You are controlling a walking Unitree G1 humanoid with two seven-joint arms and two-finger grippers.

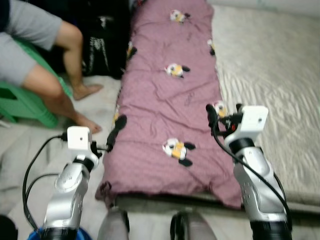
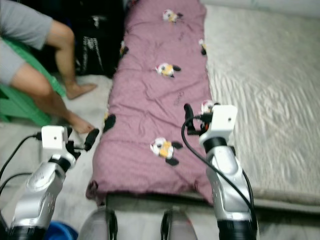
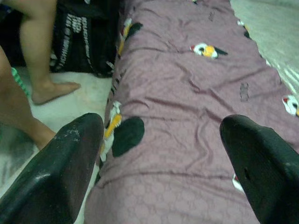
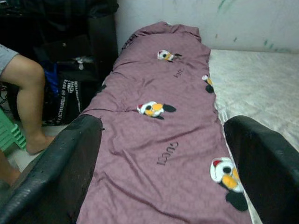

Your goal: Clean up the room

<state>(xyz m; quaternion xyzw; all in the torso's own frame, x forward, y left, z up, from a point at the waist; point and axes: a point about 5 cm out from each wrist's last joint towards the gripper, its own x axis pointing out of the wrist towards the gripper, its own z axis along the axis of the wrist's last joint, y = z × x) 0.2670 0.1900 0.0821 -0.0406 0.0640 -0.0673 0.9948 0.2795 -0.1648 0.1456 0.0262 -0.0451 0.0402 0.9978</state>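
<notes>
I hold my left fingers [image 1: 111,137] and right fingers [image 1: 223,116] spread and empty over the near corners of the folded mauve quilt [image 1: 170,100] on the bed [image 1: 270,75]

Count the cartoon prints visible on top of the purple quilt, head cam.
4 on top of the purple quilt: far end, middle, near end, and one by the right gripper. More sit on the side edges, partly hidden.

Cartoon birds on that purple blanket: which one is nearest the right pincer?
The bird print at the blanket's right edge, just beside the right pincer; the others lie farther left or up.
</notes>
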